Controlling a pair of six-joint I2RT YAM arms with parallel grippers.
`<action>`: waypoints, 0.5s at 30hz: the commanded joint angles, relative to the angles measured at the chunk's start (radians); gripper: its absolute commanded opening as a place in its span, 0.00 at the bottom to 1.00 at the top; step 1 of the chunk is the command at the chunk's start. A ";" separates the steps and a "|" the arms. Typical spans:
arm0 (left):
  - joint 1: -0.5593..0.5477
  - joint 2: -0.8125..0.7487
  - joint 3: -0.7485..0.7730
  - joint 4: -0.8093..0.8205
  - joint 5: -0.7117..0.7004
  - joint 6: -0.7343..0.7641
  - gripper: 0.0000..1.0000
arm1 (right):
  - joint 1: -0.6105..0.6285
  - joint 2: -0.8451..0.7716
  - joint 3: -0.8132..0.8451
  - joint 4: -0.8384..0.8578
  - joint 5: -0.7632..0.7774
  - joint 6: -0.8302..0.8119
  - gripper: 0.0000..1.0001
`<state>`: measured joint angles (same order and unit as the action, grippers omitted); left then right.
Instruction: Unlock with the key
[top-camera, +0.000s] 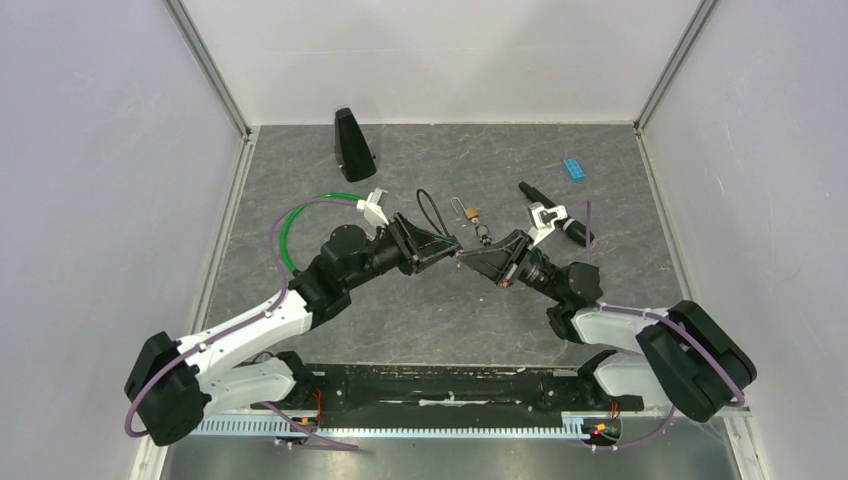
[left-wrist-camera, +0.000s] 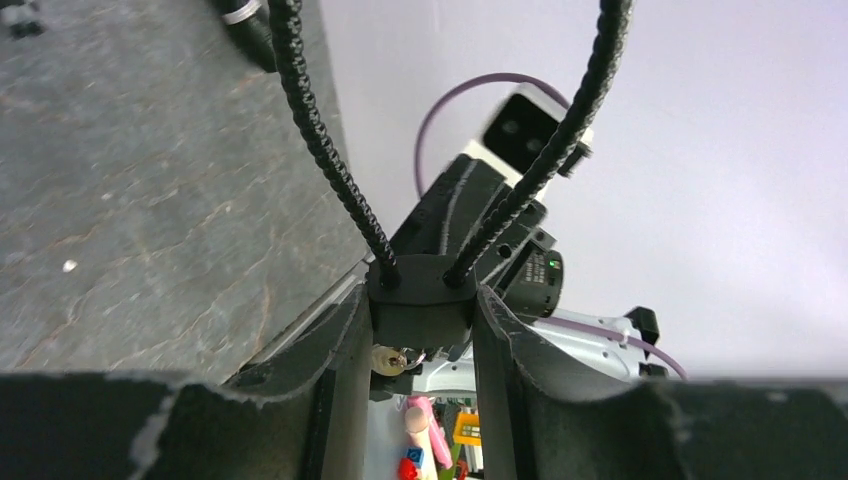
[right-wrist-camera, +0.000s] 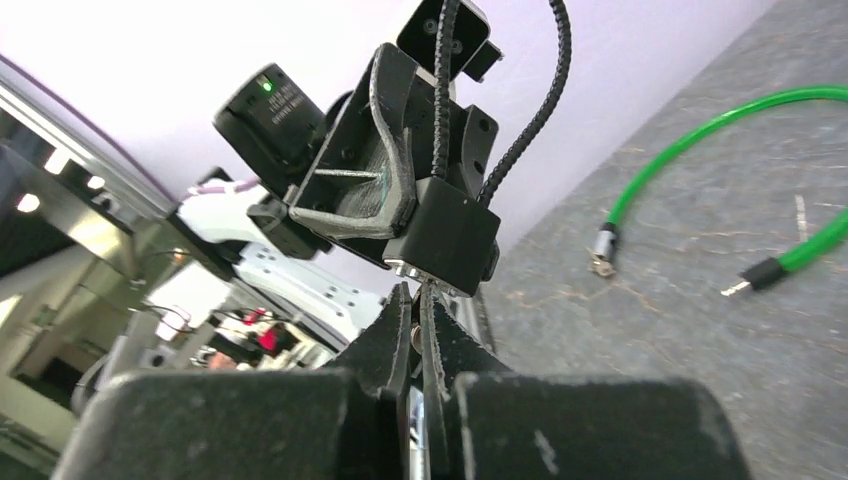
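Note:
A black cable lock (left-wrist-camera: 420, 300) with a braided black cable loop (left-wrist-camera: 320, 140) sits between the fingers of my left gripper (left-wrist-camera: 420, 312), which is shut on its body. In the top view the left gripper (top-camera: 440, 248) and right gripper (top-camera: 476, 256) meet tip to tip above the middle of the table. My right gripper (right-wrist-camera: 418, 300) is shut on a small metal key (right-wrist-camera: 414, 335). The key's tip is at the underside of the lock body (right-wrist-camera: 448, 240). A brass-coloured end (left-wrist-camera: 388, 360) shows under the lock in the left wrist view.
A small brass padlock (top-camera: 470, 213) with a key ring (top-camera: 484, 236) lies just behind the grippers. A green cable (top-camera: 300, 215) lies at left, a black cone-shaped object (top-camera: 352, 145) at the back, a blue brick (top-camera: 573, 168) and a black tool (top-camera: 555, 215) at right.

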<state>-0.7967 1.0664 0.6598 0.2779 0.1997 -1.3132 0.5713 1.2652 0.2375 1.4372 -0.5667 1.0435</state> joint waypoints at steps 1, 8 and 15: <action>-0.070 -0.023 -0.025 0.299 0.094 0.056 0.02 | 0.019 0.028 0.013 0.213 -0.003 0.193 0.00; -0.129 0.005 -0.082 0.562 0.083 0.089 0.02 | 0.020 0.061 -0.011 0.332 0.049 0.360 0.00; -0.145 0.034 -0.098 0.700 0.083 0.092 0.02 | 0.019 0.064 -0.021 0.362 0.050 0.389 0.00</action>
<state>-0.8650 1.1110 0.5316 0.7048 0.1329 -1.2297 0.5804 1.3056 0.2302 1.5017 -0.5438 1.4284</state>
